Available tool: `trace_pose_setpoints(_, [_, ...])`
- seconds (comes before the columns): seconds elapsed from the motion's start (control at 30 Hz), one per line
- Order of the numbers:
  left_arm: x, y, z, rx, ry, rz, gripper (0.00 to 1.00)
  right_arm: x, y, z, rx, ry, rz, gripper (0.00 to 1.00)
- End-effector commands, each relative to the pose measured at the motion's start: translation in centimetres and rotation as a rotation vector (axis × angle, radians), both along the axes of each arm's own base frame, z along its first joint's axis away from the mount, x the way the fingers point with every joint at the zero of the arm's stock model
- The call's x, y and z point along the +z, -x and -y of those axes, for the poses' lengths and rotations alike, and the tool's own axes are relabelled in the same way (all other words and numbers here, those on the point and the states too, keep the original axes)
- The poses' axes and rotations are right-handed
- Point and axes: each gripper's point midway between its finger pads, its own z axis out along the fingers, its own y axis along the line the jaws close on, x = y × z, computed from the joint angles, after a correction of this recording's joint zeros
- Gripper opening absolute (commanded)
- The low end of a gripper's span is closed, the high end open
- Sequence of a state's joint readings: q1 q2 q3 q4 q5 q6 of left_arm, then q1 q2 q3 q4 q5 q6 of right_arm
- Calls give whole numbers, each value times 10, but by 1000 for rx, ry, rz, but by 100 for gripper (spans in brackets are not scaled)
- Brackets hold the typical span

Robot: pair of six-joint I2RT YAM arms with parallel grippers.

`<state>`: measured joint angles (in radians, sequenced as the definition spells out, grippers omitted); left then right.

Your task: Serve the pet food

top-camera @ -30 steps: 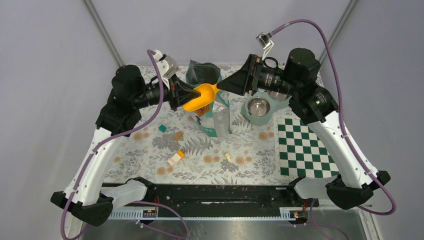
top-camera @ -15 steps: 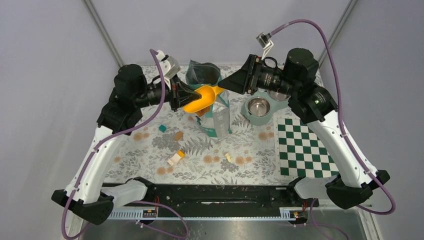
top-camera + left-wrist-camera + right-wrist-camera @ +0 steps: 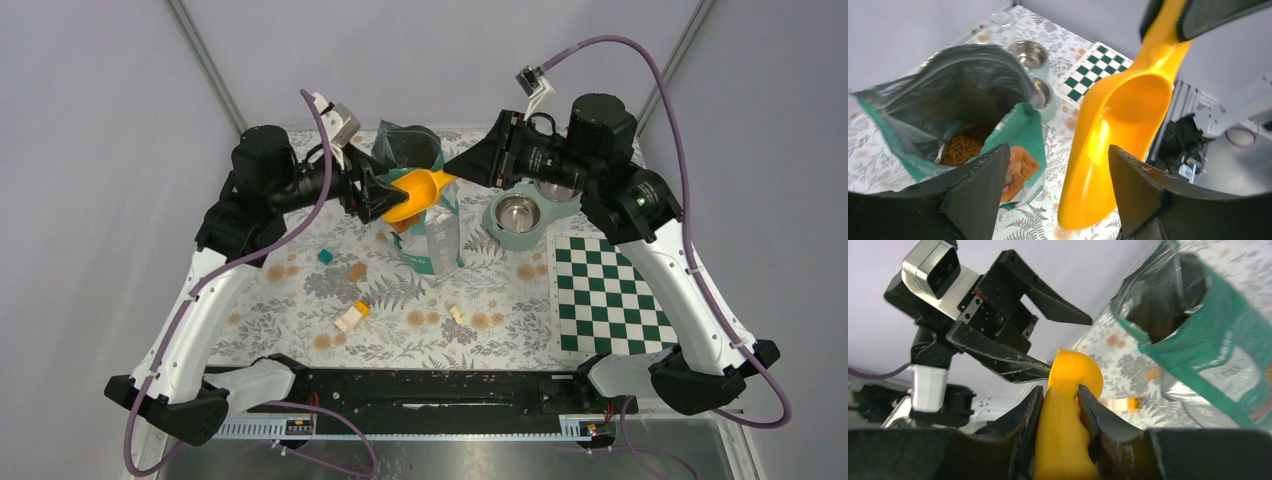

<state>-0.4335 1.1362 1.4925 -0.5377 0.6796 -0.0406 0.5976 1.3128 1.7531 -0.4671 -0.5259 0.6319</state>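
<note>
Overhead, the right gripper (image 3: 450,170) pinches the handle of an orange-yellow plastic scoop (image 3: 418,188), held in the air near the mouth of an open teal foil bag (image 3: 432,225) that stands on the floral-patterned desk (image 3: 300,290). The left gripper (image 3: 386,197) faces it, its fingers (image 3: 979,192) spread wide on either side of the scoop's empty bowl; contact cannot be told. Only the left wrist camera looks into the bag, where brown dry kibble pellets (image 3: 964,146) lie at the bottom. The right wrist camera shows its fingers (image 3: 1023,435) tight against the handle.
</note>
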Motion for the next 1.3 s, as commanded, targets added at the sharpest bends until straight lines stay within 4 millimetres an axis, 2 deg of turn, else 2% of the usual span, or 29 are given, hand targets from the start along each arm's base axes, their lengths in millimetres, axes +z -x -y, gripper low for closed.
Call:
trace_pose_setpoints(0.0, [41, -28, -24, 266, 112, 39, 77, 27, -6, 34, -168, 63, 154, 0])
trace_pose_setpoints(0.1, [46, -50, -44, 476, 191, -44, 80, 40, -6, 59, -275, 96, 222, 0])
trace_pose_setpoints(0.23, [27, -78, -64, 713, 230, -218, 80, 56, -5, 91, -420, 103, 291, 0])
trace_pose_setpoints(0.33, [9, -93, -64, 777, 199, -303, 80, 64, -6, 105, -488, 103, 328, 0])
trace_pose_setpoints(0.43, [-4, -107, -61, 801, 150, -361, 79, 65, -8, 109, -512, 105, 342, 0])
trace_pose_setpoints(0.6, [-32, -123, -56, 823, 31, -456, 69, 64, -13, 114, -546, 113, 348, 0])
trace_pose_setpoints(0.7, [-48, -124, -43, 752, -24, -491, 56, 63, -15, 113, -546, 120, 351, 0])
trace_pose_setpoints(0.83, [-66, -122, -36, 704, -82, -528, 32, 60, -18, 110, -541, 131, 353, 0])
trace_pose_setpoints(0.9, [-68, -125, -38, 709, -104, -525, 1, 60, -20, 110, -545, 135, 358, 0])
trace_pose_setpoints(1.0, [-51, -138, -53, 750, -91, -468, 0, 61, -24, 111, -554, 145, 367, 0])
trace_pose_setpoints(1.13, [-9, -163, -87, 816, -13, -370, 0, 65, -27, 110, -562, 146, 374, 0])
trace_pose_setpoints(1.27, [19, -181, -122, 830, 40, -298, 0, 67, -31, 108, -566, 146, 373, 0])
